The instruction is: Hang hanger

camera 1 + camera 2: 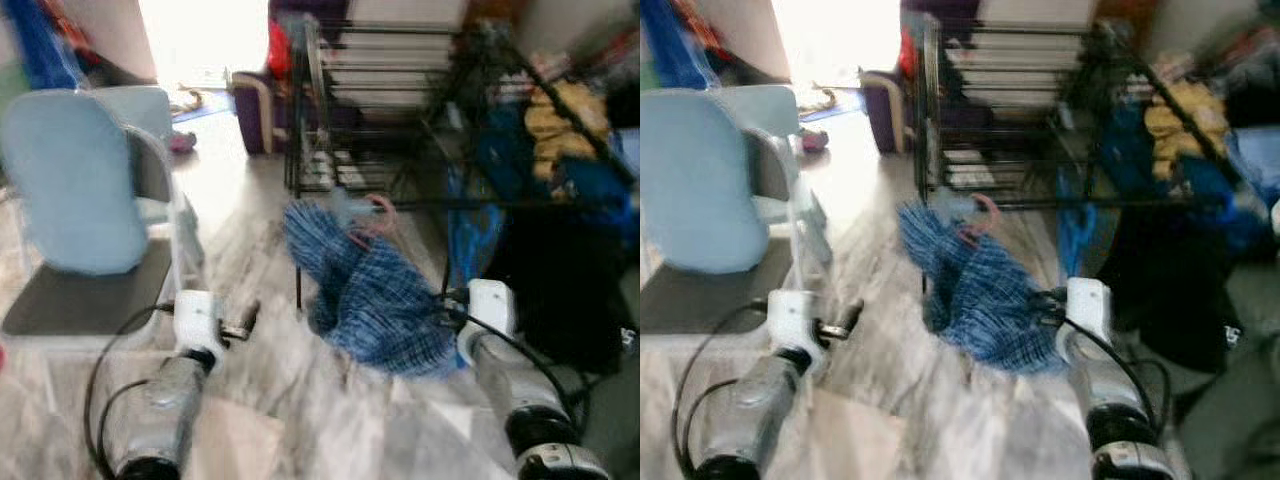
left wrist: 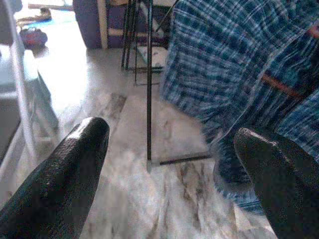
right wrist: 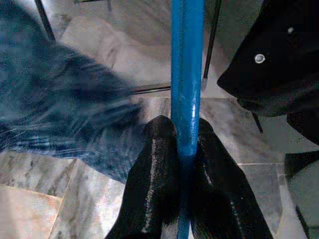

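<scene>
Meanwhile the right gripper (image 3: pixel 184 149) clamped the blue hanger (image 3: pixel 187 74), a separate plaid shirt (image 1: pixel 375 290) bunched at frame centre before the black rack (image 1: pixel 400 120). The left gripper (image 2: pixel 174 164) hung open. A swinging hanger could snag a rail and miss the hook.

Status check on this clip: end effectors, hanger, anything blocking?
Right end effector shut on blue hanger, plaid shirt draped from the pink one. Left end effector open, idle. Drying rack ahead, chair to the left.
</scene>
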